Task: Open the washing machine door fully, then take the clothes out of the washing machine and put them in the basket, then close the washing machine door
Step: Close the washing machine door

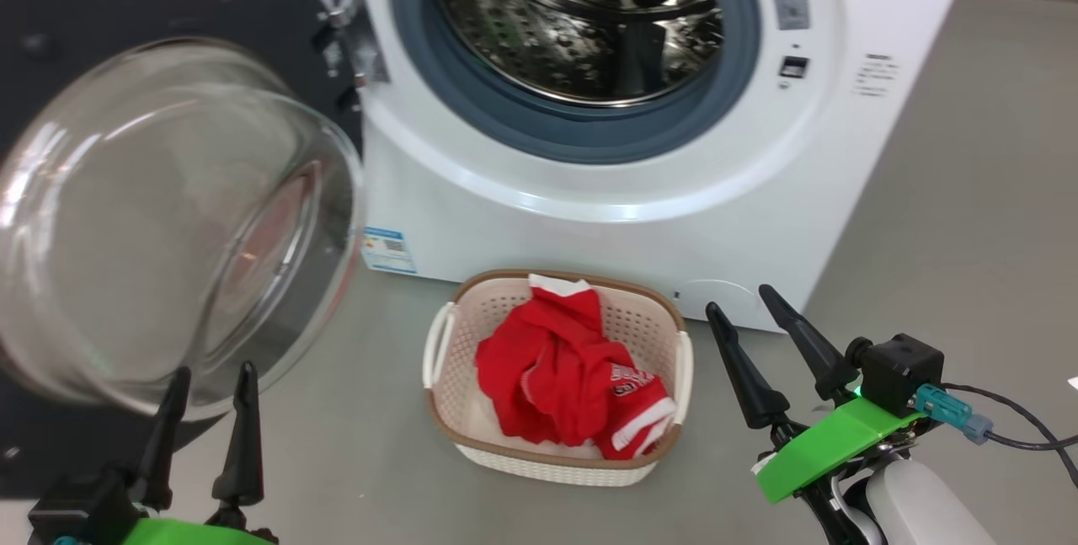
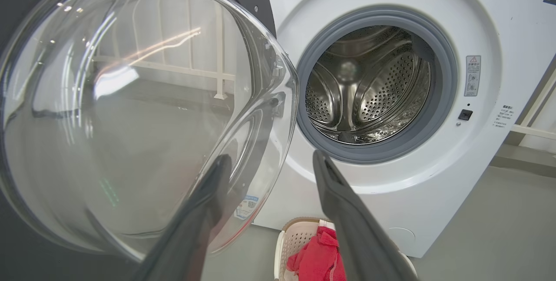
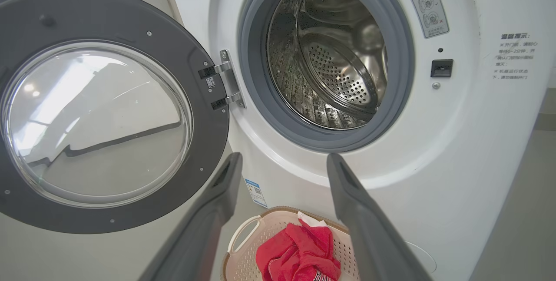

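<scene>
W/ red white-trimmed garment (image 1: pixel 564 376) in cream perforated basket (image 1: pixel 644 322), left tool (image 1: pixel 214 370) (wide, empty, like right tool (image 1: pixel 739 297)) should push round black-rimmed glass door (image 1: pixel 168 216) by outer edge till latched.

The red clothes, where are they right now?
Low in the head view's middle, the bright red fabric garment lies crumpled inside the small cream perforated plastic basket, on the floor before the big white washing machine.

Smooth grey floor (image 1: pixel 968 191), white railing bars (image 2: pixel 534 132) at the far right
</scene>
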Tool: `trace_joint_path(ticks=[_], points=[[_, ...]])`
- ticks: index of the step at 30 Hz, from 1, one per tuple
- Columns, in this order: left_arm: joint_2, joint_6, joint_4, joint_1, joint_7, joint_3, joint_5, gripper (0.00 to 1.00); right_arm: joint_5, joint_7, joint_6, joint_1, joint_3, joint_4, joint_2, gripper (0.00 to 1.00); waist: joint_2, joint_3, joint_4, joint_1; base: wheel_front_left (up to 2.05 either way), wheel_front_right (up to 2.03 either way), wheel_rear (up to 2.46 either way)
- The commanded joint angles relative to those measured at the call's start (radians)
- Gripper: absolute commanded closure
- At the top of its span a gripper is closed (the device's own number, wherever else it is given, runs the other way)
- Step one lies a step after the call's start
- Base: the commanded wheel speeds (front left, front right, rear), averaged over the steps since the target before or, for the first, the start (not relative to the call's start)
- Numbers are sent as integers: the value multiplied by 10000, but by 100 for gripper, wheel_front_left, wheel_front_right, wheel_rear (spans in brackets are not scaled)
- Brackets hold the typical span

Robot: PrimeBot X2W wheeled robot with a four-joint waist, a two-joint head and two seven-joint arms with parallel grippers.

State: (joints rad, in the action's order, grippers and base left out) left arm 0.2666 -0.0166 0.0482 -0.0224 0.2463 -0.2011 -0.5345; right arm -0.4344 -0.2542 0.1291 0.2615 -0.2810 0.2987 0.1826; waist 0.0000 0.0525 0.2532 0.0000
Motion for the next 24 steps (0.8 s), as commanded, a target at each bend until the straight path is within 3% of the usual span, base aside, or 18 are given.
trace_joint_path(ticks=[1,12,24], points=[[271,-111,-184,-110,14,340,-46,0,-119,-76,16,-51,-246,-208,-15,0,0,-117,490,0,0,0,0],[370,-352,-157,48,-84,385,-40,0,-175,-76,16,-87,-319,-160,-31,0,0,-222,1685,0,0,0,0],[380,-804,-33,101,-75,532,31,0,-182,-76,16,-90,-295,-141,-120,0,0,-255,2071,0,0,0,0]])
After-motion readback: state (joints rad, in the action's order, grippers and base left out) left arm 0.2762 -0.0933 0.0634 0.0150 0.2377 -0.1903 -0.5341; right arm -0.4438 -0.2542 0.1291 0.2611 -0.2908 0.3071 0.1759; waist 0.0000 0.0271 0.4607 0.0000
